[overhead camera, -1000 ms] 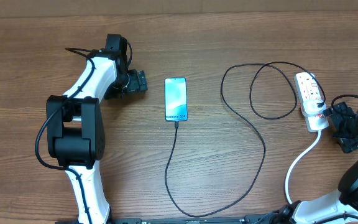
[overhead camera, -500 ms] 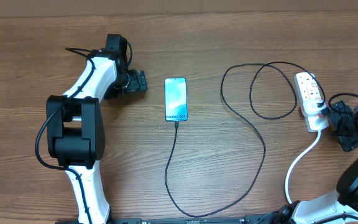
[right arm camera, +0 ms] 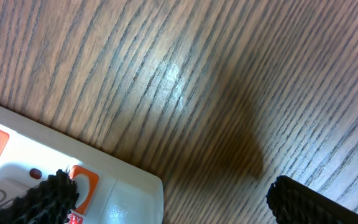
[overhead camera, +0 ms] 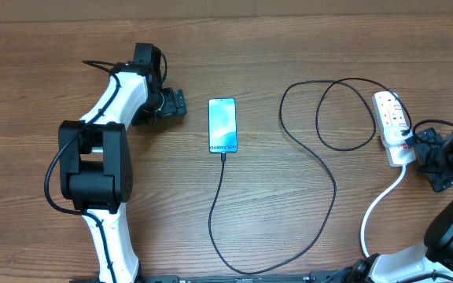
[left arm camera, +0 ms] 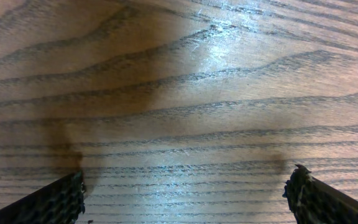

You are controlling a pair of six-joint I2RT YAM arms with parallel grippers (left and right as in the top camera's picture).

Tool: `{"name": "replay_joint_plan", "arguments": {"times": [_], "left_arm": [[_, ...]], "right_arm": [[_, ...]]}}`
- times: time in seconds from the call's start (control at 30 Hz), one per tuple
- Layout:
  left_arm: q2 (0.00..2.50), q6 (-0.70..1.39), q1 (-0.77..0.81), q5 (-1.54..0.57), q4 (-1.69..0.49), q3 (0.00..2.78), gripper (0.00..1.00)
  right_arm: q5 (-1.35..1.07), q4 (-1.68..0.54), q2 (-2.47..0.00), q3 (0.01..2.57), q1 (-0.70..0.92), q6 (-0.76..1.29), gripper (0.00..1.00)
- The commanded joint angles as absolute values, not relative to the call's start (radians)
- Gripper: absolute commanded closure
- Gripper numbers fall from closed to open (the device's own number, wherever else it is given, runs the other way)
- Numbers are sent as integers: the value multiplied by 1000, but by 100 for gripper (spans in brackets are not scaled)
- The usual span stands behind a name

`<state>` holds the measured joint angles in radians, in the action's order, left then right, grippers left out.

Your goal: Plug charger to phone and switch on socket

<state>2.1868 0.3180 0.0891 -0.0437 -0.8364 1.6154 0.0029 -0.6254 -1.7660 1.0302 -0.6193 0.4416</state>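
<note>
Wood surface [overhead camera: 305,251]: brown grain, carries everything in the overhead view.
Overhead, phone [overhead camera: 222,125]: centre of frame, screen lit, flat on the surface.
Overhead, charger [overhead camera: 321,169]: black cable runs from the phone's bottom edge, loops right toward the socket; plug tip looks seated in the phone.
Overhead, socket [overhead camera: 393,126]: white strip at right edge of frame.
Overhead, left hand [overhead camera: 176,104]: just left of the phone, spread wide, empty.
Overhead, right hand [overhead camera: 429,155]: lower right of the socket, near its cord end, spread wide, empty.
Left wrist: bare wood only, both fingertips at the bottom corners, nothing between.
Right wrist: socket corner with orange-red switch marks at lower left, one fingertip over it.
Step, judged: phone end done; switching remains.
Next move: right hand must press a switch; narrowing the fingers first would help.
</note>
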Motion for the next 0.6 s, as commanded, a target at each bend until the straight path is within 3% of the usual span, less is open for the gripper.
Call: {"name": "replay_joint_plan", "arguments": {"times": [0.0,0.57], "left_arm": [[2261,314,79,-56,-829,1575,0],[2261,314,79,-56,-829,1575,0]], "right_arm": [[-62,-666,-1809,961,-578,413,0],[-54,-703,-1805,973,-528,414,0]]}}
